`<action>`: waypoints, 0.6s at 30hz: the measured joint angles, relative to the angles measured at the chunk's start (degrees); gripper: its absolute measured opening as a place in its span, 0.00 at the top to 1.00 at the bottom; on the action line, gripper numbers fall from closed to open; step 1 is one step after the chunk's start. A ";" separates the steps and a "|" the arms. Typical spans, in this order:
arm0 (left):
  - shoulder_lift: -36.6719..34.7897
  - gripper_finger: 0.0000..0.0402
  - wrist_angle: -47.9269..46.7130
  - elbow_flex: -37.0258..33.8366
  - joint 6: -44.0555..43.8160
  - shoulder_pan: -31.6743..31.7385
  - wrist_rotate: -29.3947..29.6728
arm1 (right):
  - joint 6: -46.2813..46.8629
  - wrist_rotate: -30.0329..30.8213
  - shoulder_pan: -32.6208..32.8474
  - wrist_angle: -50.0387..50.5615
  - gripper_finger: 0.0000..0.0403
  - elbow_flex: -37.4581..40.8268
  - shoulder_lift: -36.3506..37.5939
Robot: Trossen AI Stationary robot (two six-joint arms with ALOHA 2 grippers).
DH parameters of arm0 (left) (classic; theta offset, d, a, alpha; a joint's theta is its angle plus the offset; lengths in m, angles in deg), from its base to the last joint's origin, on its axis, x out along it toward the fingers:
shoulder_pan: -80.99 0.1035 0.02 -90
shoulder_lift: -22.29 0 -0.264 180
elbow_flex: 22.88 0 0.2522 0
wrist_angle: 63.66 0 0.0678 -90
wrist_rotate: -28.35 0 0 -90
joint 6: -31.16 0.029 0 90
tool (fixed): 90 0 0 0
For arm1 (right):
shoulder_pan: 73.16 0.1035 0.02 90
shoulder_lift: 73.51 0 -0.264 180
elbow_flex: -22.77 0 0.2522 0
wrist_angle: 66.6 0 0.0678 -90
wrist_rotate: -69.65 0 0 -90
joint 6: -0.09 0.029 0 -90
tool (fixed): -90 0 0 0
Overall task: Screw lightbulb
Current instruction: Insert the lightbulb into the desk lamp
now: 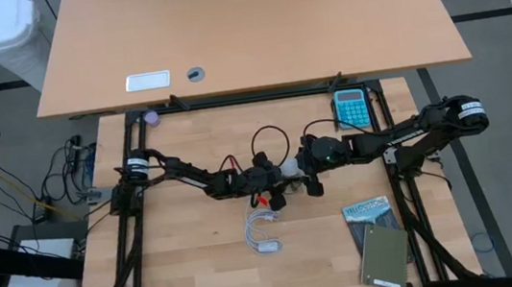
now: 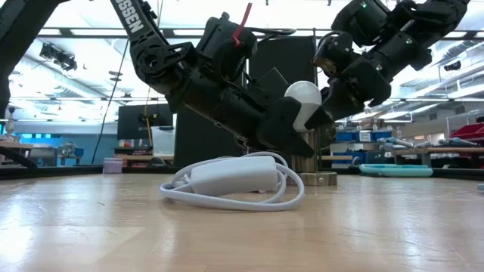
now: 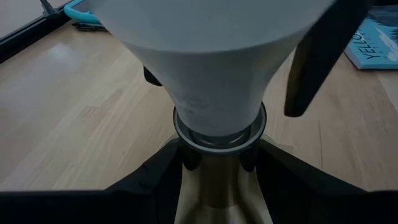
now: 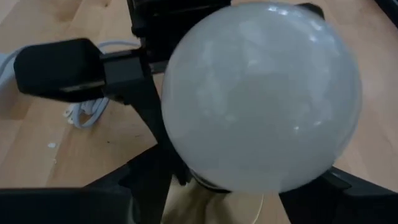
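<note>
The lightbulb (image 2: pixel 304 100) sits above the table's middle, its globe between the spread fingers of the right claw (image 1: pixel 310 178). The left claw (image 1: pixel 271 182), just beside it, pinches the brass socket (image 3: pixel 214 186) under the bulb's neck. A coiled white cord (image 2: pixel 231 180) lies on the table (image 1: pixel 202 265) below both claws.

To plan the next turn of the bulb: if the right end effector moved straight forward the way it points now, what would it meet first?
The right end effector would meet the lightbulb's frosted globe first, almost certainly; it fills the view directly ahead, between the fingers.
</note>
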State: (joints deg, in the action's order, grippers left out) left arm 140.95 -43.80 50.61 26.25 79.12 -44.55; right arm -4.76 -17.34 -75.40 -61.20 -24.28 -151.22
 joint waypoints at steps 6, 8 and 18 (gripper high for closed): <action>0.00 0.53 -0.15 0.00 0.04 0.00 0.00 | -2.76 0.50 0.02 9.35 0.23 -3.78 1.65; 0.00 0.53 -0.17 0.00 0.22 0.00 -0.01 | -3.41 1.48 0.02 13.62 0.21 -5.49 2.18; 0.00 0.53 -0.15 0.00 1.19 0.00 -0.70 | -7.35 -0.42 0.21 25.40 0.15 -13.97 1.86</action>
State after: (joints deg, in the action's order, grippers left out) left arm 140.95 -43.95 50.61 27.44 79.11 -45.25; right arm -12.11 -17.75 -75.19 -35.80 -38.25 -149.36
